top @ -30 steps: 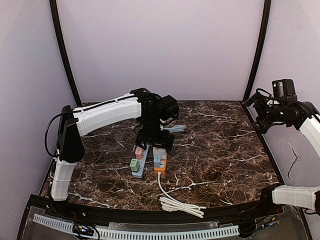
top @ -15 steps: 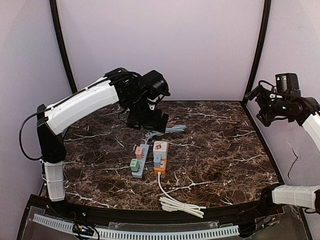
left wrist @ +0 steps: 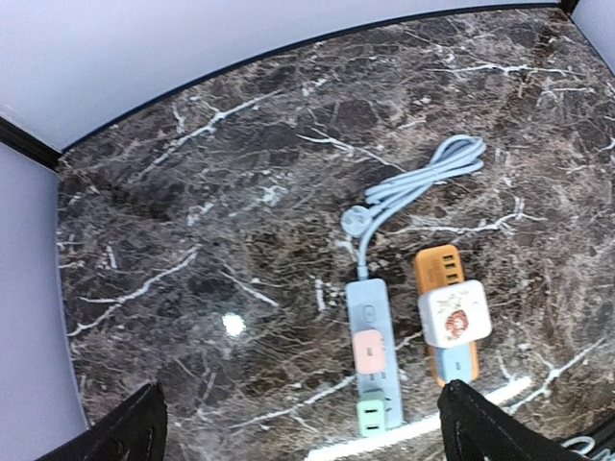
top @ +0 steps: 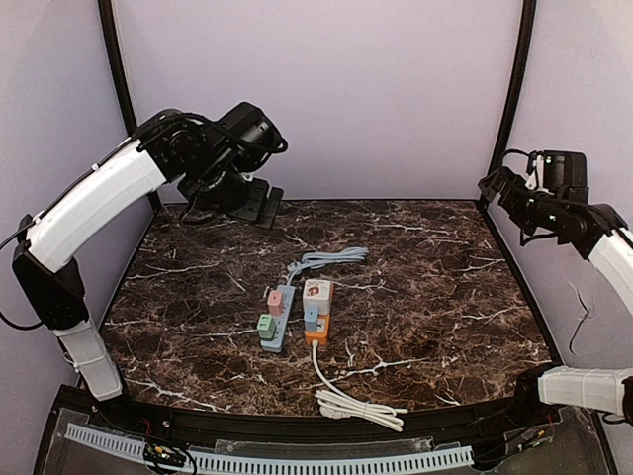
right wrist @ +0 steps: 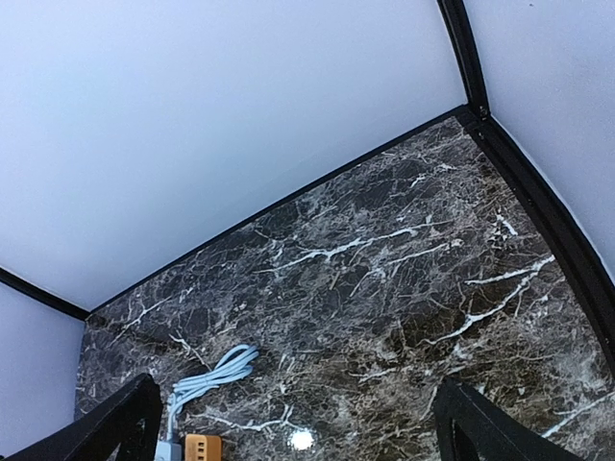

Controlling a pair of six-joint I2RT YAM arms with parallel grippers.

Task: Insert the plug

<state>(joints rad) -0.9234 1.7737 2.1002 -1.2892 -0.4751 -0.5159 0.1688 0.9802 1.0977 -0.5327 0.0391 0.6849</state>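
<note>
1. Left gripper (top: 262, 205): high over the table's back-left corner, jaws wide apart, nothing in them.
2. Right gripper (top: 495, 188): high at the far right edge, jaws also wide, empty. Neither arm is near the work.
3. Mid-table, 2 power strips lie side by side, just apart: grey-blue strip (top: 276, 319) on the left, orange strip (top: 316, 330) on the right.
4. Pink plug (top: 276, 298) and green plug (top: 265, 325) sit on the grey-blue strip. White adapter (top: 317, 291) and small blue plug (top: 311, 313) sit on the orange one.
5. All 4 look seated, none loose on the table (top: 445, 297) (which one is the task's plug, can't tell). Judged: insertion prob. done, arms clear but still drawing back.
6. Cables: grey-blue cable (top: 321, 259) looped behind the strips, white cable (top: 351, 401) coiled at the front edge.
7. Handling, judged: plugs are small, light, rigid plastic w/ smooth faces, so slippery in a pinch. Take one across its 2 flat sides, mid-body, pins straight down.
8. Strips look light too and prob. slide on polished marble. Brace the strip w/ the other gripper when pushing. Don't pull by a cable, it's soft and drags the strip.
</note>
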